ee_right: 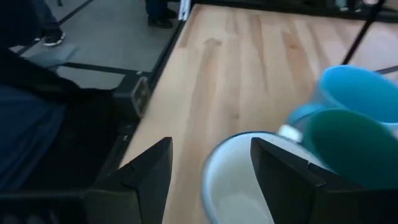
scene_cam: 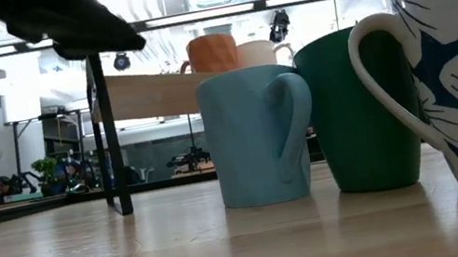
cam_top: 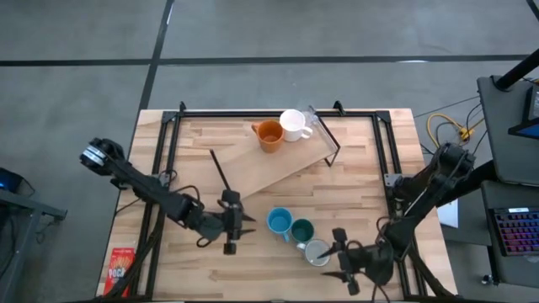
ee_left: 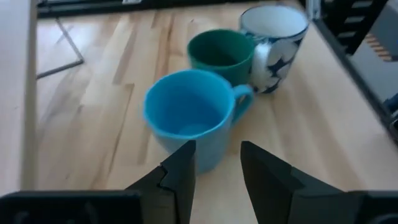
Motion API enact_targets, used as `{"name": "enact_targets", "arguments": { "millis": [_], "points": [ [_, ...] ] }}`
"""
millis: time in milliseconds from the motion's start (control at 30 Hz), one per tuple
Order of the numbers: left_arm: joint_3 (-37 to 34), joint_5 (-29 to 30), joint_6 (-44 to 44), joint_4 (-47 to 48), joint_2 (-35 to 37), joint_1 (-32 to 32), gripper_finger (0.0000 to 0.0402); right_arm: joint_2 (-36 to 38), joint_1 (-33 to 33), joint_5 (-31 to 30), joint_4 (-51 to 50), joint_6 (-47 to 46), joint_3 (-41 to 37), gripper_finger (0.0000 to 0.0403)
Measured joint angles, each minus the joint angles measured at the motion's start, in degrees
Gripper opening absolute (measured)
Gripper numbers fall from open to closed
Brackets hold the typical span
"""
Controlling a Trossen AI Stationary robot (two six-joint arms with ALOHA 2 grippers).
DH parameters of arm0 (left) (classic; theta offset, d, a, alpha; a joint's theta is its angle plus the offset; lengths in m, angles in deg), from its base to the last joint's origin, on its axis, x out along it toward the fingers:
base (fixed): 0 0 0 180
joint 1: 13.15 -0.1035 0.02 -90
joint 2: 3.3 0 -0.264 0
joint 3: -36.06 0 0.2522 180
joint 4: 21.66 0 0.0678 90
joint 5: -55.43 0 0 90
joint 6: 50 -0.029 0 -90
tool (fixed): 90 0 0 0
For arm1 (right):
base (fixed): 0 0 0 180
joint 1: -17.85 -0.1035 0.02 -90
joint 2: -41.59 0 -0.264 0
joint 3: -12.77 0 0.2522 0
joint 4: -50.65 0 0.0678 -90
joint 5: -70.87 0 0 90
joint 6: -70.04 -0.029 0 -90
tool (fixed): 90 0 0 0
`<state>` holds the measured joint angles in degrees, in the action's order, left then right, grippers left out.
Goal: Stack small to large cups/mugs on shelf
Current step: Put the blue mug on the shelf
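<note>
The left arm is stretched low across the table (cam_top: 354, 181) from the left edge, and the left hand (cam_top: 238, 220) is held just beside the light blue mug (cam_top: 280, 222), with its two fingers (ee_left: 180, 177) a little apart and nothing pinched between them. The right arm is bent down at the front right corner of the table, and the right hand (cam_top: 335, 252) is placed at the flowered mug (cam_top: 317, 252), with its fingers (ee_right: 152, 171) partly open; one finger is seen over the mug's rim, but nothing is squeezed. Three mugs are lined up near the front edge of the table: the light blue mug, then the dark green mug (cam_top: 301, 230) touching it, then the flowered mug close beside that one. The shelf (cam_top: 278, 162) is set slanted across the middle of the table, toward the back edge. The orange mug (cam_top: 269, 135) and the white mug (cam_top: 293, 124) are set side by side on the shelf's far end.
</note>
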<state>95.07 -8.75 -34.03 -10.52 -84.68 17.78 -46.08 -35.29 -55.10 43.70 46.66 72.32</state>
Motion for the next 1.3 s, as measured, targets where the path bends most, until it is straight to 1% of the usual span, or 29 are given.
{"name": "enact_targets", "arguments": {
  "millis": [133,267,333,433,467,533,633,700,800,933,967,1067,1200,1300],
  "points": [
    [0.0,2.2,-0.9,-4.5,-4.3,2.5,0.0112,-5.1,-1.9,-0.1,0.1,0.3,4.2,0.021],
    [-0.1,5.2,-2.4,-7.6,-7.0,4.4,0.0112,-10.9,-3.3,-0.7,0.1,2.9,11.0,0.021],
    [0.0,5.9,-1.6,-8.0,-7.7,5.2,0.0112,-13.8,-3.4,-3.0,-0.5,4.1,15.0,0.021],
    [-0.6,6.1,-2.0,-6.1,-8.5,5.8,0.0112,-17.8,-3.4,-5.9,-4.9,4.6,21.0,0.021],
    [-0.8,5.7,-1.4,-4.8,-8.5,6.0,0.0112,-19.1,-3.2,-7.1,-6.7,4.3,23.0,0.021],
    [-0.5,6.5,-0.7,-6.1,-7.8,6.1,0.0112,-21.3,-3.0,-10.3,-9.0,3.7,26.4,0.021],
    [-0.5,7.4,-0.2,-4.0,-6.8,6.8,0.0112,-24.3,-2.3,-14.8,-9.4,3.8,30.3,0.021],
    [-0.7,7.8,-0.2,-3.6,-7.0,7.2,0.0111,-25.9,-1.4,-16.7,-9.7,4.4,32.0,0.021],
    [-0.6,10.5,0.3,-3.9,-6.6,8.5,0.0111,-27.7,0.9,-19.6,-9.5,3.3,33.4,0.021],
    [-0.4,10.8,0.8,-4.0,-6.6,11.0,0.0111,-29.3,6.0,-17.6,-8.9,0.0,33.3,0.021],
    [-0.3,10.9,1.5,-4.2,-6.6,11.7,0.0111,-29.6,7.3,-16.2,-8.2,-0.6,33.3,0.021],
    [-0.2,11.2,2.2,-4.2,-6.6,13.7,0.0111,-30.8,10.2,-13.7,-5.0,-0.4,33.4,0.0211],
    [0.1,14.0,3.4,-4.3,-6.5,16.1,0.0111,-31.8,11.2,-12.9,2.8,4.0,33.7,0.0223],
    [0.1,16.5,4.8,-4.3,-6.5,17.3,0.0111,-31.9,10.7,-14.7,5.7,3.3,33.8,0.0242]
  ]
}}
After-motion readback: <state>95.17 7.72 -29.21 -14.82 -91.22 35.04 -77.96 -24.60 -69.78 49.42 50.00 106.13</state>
